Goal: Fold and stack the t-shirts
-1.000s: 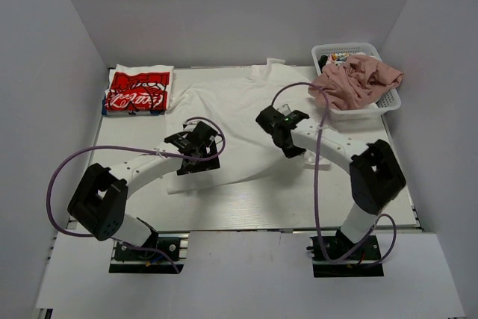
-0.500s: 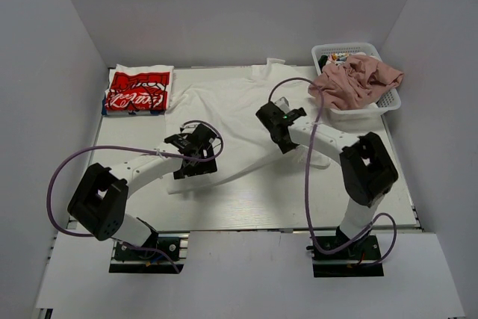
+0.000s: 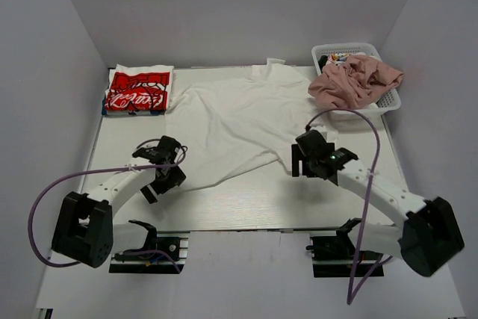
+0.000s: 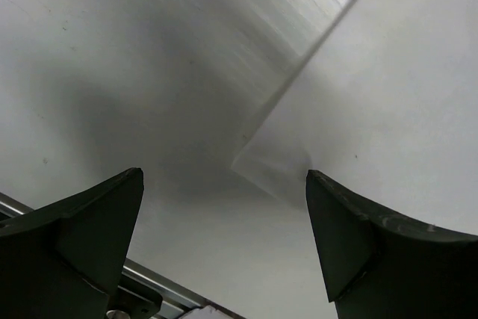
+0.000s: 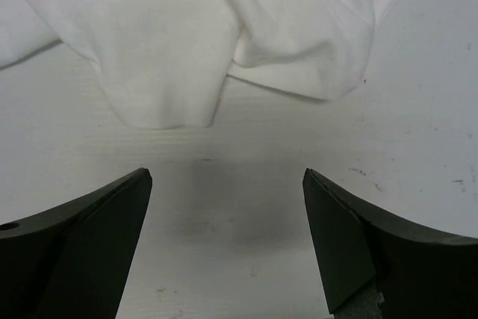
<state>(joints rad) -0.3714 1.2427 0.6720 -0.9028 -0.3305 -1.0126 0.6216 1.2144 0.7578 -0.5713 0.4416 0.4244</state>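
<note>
The large white t-shirt (image 3: pixel 239 117) lies spread across the middle of the table, wrinkled, its near hem running diagonally. A folded white t-shirt with red print (image 3: pixel 138 91) sits at the back left. The dusty-pink t-shirt (image 3: pixel 355 81) is heaped in the basket. My left gripper (image 3: pixel 163 181) is open beside the white shirt's near-left corner (image 4: pixel 351 110), with the corner partly between its fingers (image 4: pixel 97 222). My right gripper (image 3: pixel 299 163) is open over bare table just short of the shirt's near-right edge (image 5: pixel 224 35); nothing sits between its fingers (image 5: pixel 351 237).
The white lattice basket (image 3: pixel 390 101) stands at the back right corner against the wall. White walls close in both sides and the back. The metal rail of the table's near edge (image 4: pixel 149 282) shows under my left gripper.
Both arms have pulled back off the white shirt toward the near edge. My right gripper opened and let the cloth go. The shirt's near part now lies flatter and wider.
</note>
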